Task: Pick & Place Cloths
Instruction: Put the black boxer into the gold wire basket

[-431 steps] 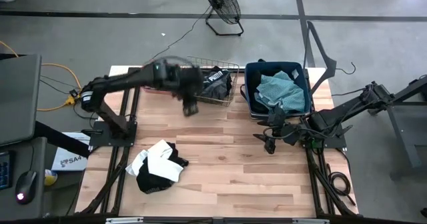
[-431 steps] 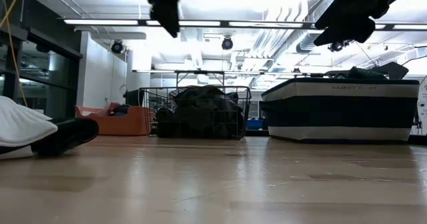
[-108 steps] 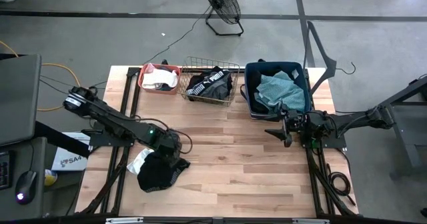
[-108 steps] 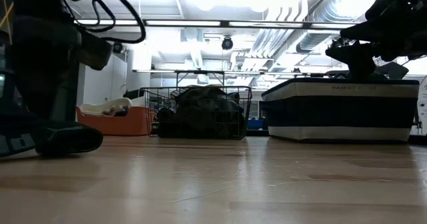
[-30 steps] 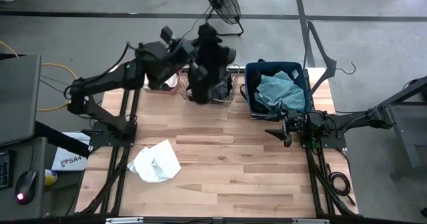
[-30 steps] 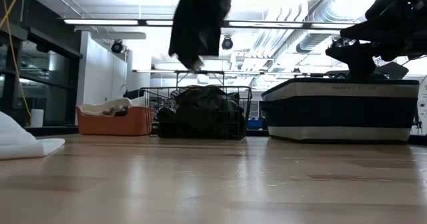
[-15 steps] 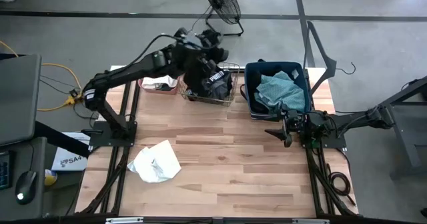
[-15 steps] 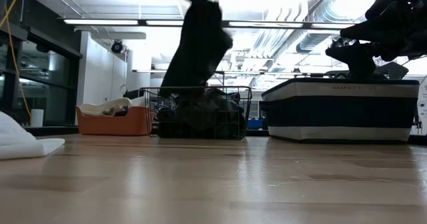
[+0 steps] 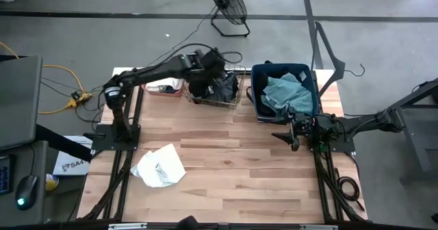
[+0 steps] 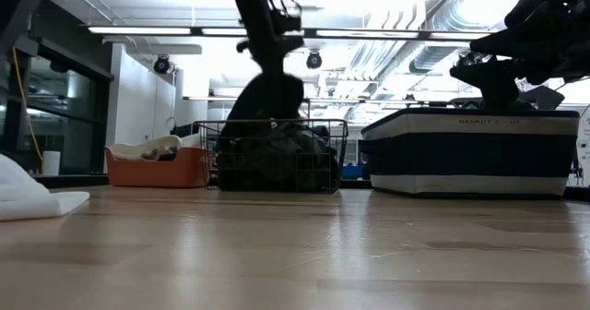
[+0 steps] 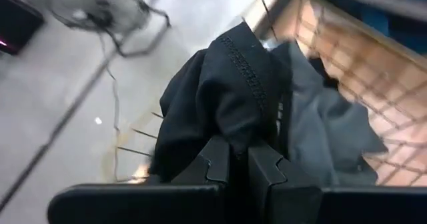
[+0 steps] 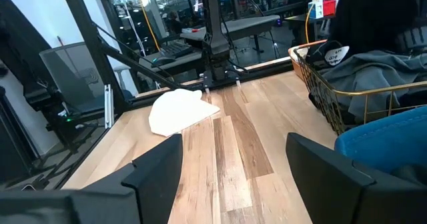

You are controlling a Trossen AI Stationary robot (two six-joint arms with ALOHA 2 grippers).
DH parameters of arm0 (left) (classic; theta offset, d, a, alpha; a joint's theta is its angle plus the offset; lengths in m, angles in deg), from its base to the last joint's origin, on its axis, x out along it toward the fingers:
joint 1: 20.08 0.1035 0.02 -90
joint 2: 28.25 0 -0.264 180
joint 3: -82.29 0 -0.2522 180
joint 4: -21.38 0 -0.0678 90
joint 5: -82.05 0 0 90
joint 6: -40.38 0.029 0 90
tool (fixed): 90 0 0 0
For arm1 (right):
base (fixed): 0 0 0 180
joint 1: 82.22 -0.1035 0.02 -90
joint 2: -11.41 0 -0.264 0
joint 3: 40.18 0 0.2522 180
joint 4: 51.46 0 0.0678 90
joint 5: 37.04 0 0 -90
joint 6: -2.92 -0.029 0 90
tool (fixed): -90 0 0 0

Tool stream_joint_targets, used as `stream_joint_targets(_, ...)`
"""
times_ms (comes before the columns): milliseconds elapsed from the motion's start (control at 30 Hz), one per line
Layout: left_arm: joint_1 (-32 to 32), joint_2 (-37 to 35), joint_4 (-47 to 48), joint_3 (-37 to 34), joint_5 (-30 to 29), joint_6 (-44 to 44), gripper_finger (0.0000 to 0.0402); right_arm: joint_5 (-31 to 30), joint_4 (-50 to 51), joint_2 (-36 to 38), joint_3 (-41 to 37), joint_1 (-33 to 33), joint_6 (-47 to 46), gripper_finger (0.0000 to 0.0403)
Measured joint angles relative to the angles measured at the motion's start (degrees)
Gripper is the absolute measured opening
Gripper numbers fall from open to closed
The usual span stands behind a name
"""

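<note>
A white cloth (image 9: pixel 159 167) lies on the table's (image 9: pixel 239 182) left front, the left gripper (image 11: pixel 245 159) pinches a black cloth (image 11: pixel 223 97) over the wire basket (image 9: pixel 233 96), and the right gripper (image 12: pixel 233 159), fingers spread, hovers before the blue bin (image 9: pixel 256 93) holding a teal cloth (image 9: pixel 287 92).

Two dark, slender jointed arms are seen, built of matte black segments. Each pincer is formed of two flat, angular black fingers (image 12: pixel 157 167); black cables are looped along the left arm (image 9: pixel 147 73).
</note>
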Motion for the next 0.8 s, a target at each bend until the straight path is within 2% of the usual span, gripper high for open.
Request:
stream_joint_targets(133,1.1,3.4,0.7,-0.1,4.7,-3.7,0.0009,0.0,0.0,0.0,0.0,0.0,0.0,0.0259)
stream_joint_targets(300,4.4,6.0,1.9,0.0,13.7,-13.4,0.0009,0.0,0.0,0.0,0.0,0.0,0.0,0.0259)
stream_joint_targets(433,6.1,7.8,3.0,0.0,19.4,-16.8,0.0009,0.0,0.0,0.0,0.0,0.0,0.0,0.0259)
stream_joint_targets(800,6.7,14.8,4.0,0.0,23.9,-19.4,0.0009,0.0,0.0,0.0,0.0,0.0,0.0,0.0259)
